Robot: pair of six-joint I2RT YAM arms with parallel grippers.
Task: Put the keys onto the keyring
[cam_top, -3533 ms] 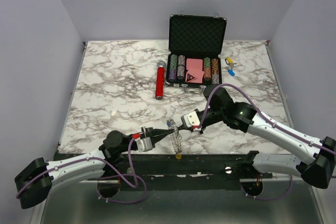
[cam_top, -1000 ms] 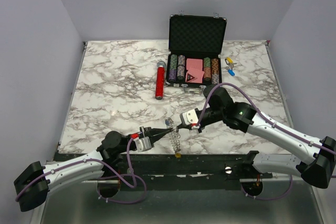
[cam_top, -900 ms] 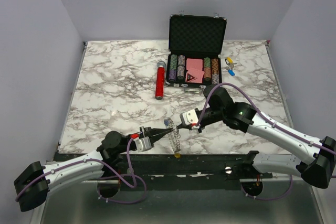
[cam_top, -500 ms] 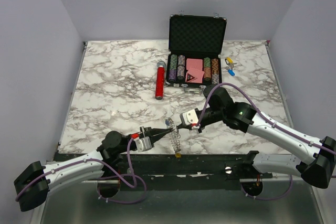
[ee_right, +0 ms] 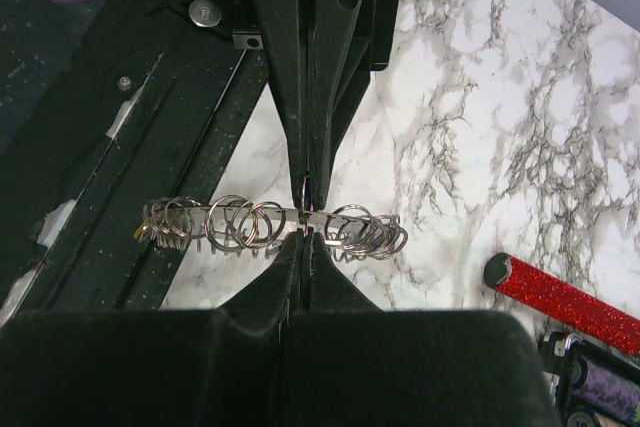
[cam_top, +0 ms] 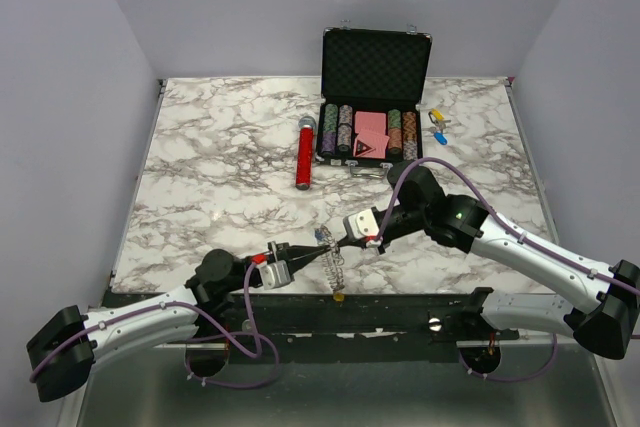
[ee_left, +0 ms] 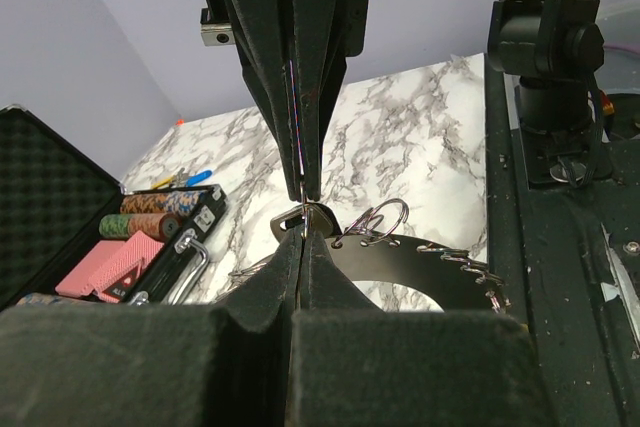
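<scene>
Keyring (cam_top: 337, 267) hangs at the middle of the near edge of the bench (cam_top: 220, 167), my left tool (cam_top: 312, 246) and right tool (cam_top: 338, 243) both clenched on it, while keys (cam_top: 436, 125) (blue and yellow tags) lie loose by the far right corner, so I judge threading unfinished.

Near edge, centre: left gripper (cam_top: 312, 247) and right gripper (cam_top: 334, 242), both closed, met tip to tip on the keyring (cam_top: 336, 267), which hung between them; passage barred there.
Right arm (cam_top: 500, 242) slanted across the near-right quarter.
Far centre: open black case (cam_top: 375, 107), lid upright; red cylinder (cam_top: 304, 154) just left of it; tagged keys (cam_top: 437, 125) just right.
Left half of the table (cam_top: 200, 177) lay as open marble, wide enough for an arm.
Walls (cam_top: 60, 127) closed the left, right and back sides.
</scene>
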